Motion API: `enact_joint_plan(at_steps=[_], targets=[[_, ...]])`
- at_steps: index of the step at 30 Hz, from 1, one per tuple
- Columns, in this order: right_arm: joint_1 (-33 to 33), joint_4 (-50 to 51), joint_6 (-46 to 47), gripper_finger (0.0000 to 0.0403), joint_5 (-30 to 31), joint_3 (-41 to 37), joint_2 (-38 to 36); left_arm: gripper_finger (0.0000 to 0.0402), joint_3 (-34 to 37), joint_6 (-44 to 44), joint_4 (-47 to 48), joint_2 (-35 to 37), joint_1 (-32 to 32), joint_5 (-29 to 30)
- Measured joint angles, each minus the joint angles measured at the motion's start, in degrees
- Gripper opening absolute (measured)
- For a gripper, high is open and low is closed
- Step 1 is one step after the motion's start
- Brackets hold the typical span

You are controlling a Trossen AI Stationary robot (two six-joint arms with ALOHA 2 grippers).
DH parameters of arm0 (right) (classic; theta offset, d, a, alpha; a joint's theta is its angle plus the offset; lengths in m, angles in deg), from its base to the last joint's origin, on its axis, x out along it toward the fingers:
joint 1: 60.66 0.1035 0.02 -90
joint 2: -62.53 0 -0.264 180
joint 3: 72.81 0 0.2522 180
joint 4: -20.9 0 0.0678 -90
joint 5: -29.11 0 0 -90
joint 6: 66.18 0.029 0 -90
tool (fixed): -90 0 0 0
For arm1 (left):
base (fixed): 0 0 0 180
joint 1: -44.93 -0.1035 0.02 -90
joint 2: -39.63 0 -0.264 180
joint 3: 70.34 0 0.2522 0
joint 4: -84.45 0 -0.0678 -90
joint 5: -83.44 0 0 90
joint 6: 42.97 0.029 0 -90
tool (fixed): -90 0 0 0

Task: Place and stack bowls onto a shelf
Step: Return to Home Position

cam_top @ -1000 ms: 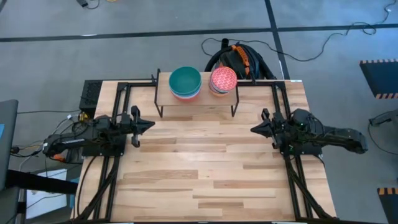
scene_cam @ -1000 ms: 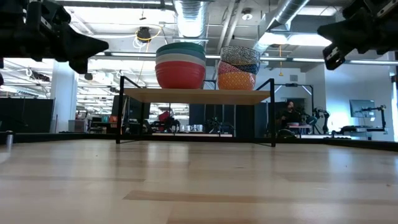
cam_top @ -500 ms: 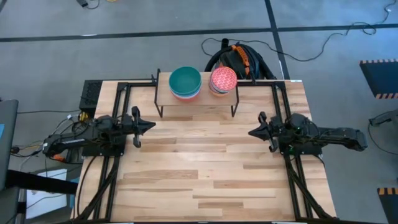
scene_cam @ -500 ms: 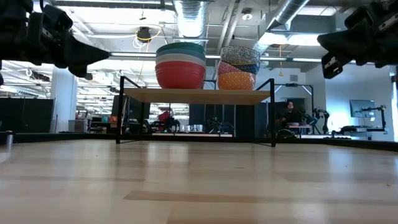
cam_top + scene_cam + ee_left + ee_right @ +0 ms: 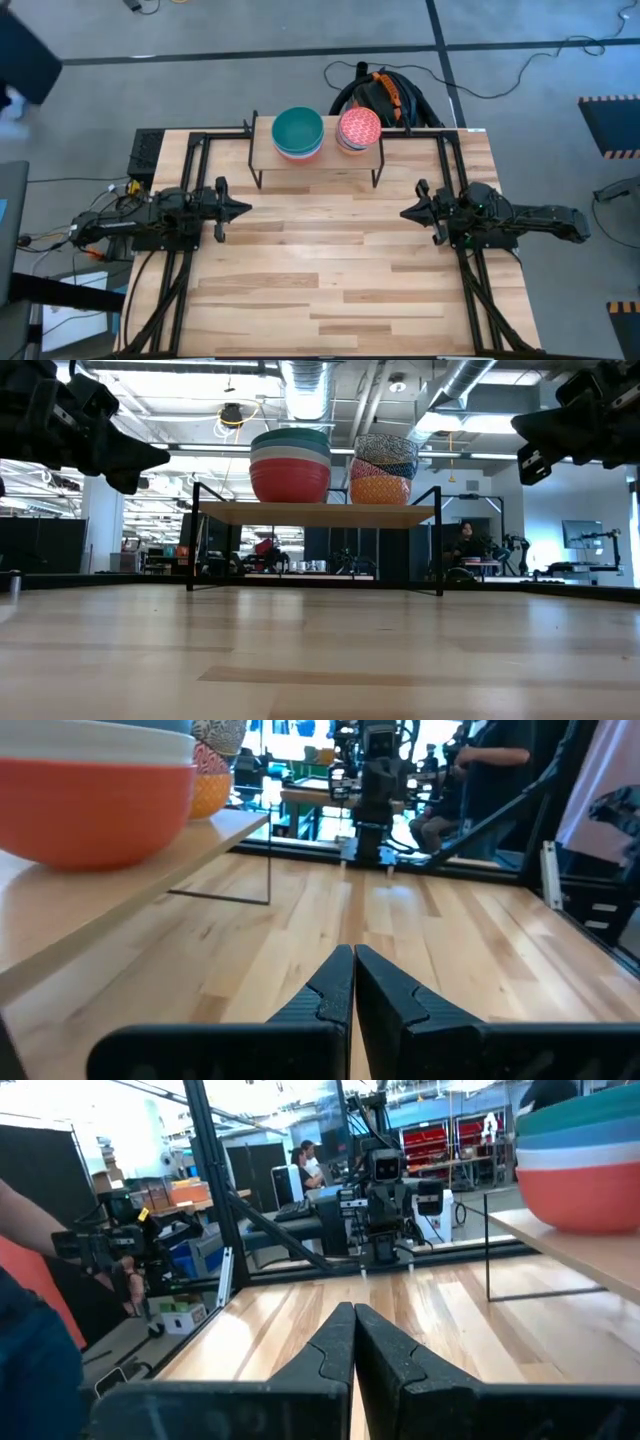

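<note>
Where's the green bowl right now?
Seen from above, the green bowl tops the left stack on the shelf, beside the pink speckled bowl.

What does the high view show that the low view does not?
Only the high view: the insides of the top green bowl and pink speckled bowl, and both whole arms. Only the low view: the stacks' layers, with the red bowl and yellow speckled bowl lowest. Both: the shelf, two stacks, left end effector and right end effector.

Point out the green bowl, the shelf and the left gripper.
green bowl (image 5: 298, 128), high view, the middle of its inside.
shelf (image 5: 320, 514), low view, the board's front edge.
left gripper (image 5: 241, 209), high view, its shut fingertips.
</note>
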State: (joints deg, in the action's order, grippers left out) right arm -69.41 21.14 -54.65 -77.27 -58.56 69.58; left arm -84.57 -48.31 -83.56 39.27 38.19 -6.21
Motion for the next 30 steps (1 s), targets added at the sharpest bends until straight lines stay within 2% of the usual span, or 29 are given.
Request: enact_joint_plan(at_steps=[20,30], targets=[[0.0,8.9,0.0,0.0034,0.0,0.0,0.0,0.0,0.1,0.3,0.1,0.0,-0.1,0.4],[0.0,9.4,0.1,0.0034,0.0,-0.1,0.0,0.0,0.1,0.2,0.1,0.0,-0.1,0.4]])
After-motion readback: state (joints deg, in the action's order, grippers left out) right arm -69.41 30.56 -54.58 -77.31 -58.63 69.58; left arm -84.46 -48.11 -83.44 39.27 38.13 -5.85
